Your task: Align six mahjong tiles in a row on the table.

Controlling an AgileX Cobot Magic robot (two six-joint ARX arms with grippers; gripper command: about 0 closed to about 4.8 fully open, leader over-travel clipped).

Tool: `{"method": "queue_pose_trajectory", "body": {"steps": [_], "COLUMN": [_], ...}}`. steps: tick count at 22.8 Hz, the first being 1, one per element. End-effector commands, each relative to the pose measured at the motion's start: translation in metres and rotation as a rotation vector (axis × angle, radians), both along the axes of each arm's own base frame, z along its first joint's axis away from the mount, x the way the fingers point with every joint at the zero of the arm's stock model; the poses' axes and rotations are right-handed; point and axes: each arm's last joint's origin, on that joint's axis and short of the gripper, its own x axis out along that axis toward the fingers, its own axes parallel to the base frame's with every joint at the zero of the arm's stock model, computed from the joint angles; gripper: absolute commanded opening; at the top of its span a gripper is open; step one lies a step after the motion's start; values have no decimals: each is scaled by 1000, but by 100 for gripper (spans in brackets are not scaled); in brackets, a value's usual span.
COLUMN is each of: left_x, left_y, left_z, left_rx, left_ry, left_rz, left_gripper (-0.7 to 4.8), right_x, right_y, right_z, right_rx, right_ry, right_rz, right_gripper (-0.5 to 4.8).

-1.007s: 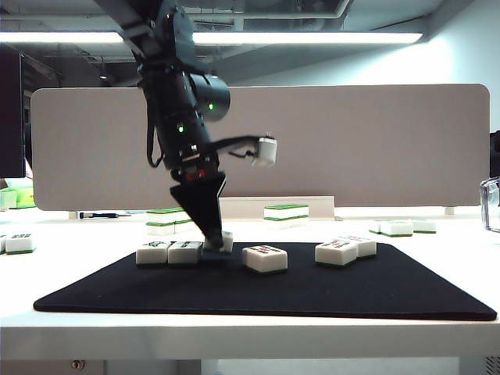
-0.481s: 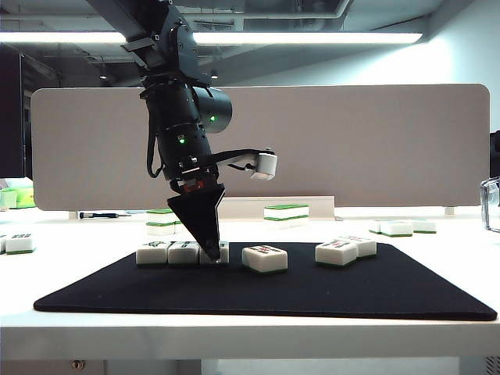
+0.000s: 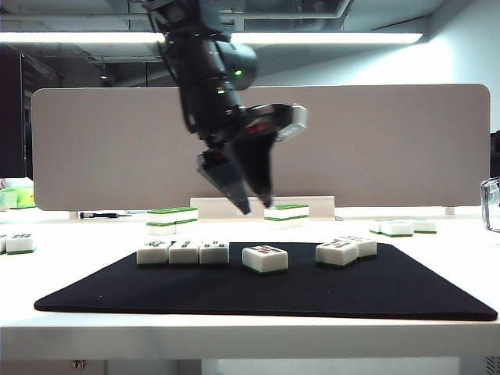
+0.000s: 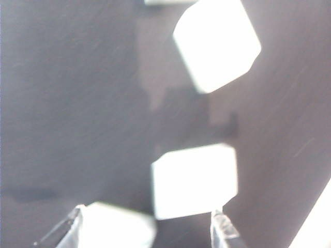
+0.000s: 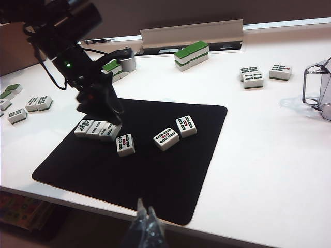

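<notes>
Mahjong tiles (image 3: 264, 258) on black mat (image 3: 375, 293), table (image 3: 437, 328): 3 are set touching in a row at left, 1 just beside, 2 further right. Left gripper (image 3: 250, 201): raised above row, jaws wide, empty. Right gripper (image 5: 145, 223): at near table edge, fingers seen together, nothing held.

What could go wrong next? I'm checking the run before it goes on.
1. The left gripper hangs open above the mat; coming down on the fourth tile, a finger could nudge the row of three.
2. That tile sits askew, so a grasp may twist it.
3. The touching pair may shift together.
</notes>
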Motion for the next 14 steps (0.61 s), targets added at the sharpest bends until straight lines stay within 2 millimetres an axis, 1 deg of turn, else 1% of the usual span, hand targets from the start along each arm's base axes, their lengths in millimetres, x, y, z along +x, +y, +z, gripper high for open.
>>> {"method": "queue_pose_trajectory", "body": {"steps": [1, 4, 7, 12, 14], "left_x": [-14, -25, -25, -26, -27], "left_y": [-23, -44, -47, -46, -45], "left_z": [-9, -23, -33, -35, -36], "left_rx": [74, 188, 246, 258, 270], "left_ry": [0, -58, -60, -30, -7], "left_rz": [27, 15, 75, 75, 108], "left_gripper": [310, 310, 310, 308, 294], "right_x": [-2, -2, -2, -2, -2], "right_y": [0, 0, 0, 0, 0], "right_z": [1, 1, 1, 1, 1], "right_rx": [0, 0, 0, 0, 0], "right_ry": [-30, -30, -30, -30, -30], "right_rz": [2, 2, 2, 2, 2], "right_gripper": [-1, -1, -1, -1, -1]}}
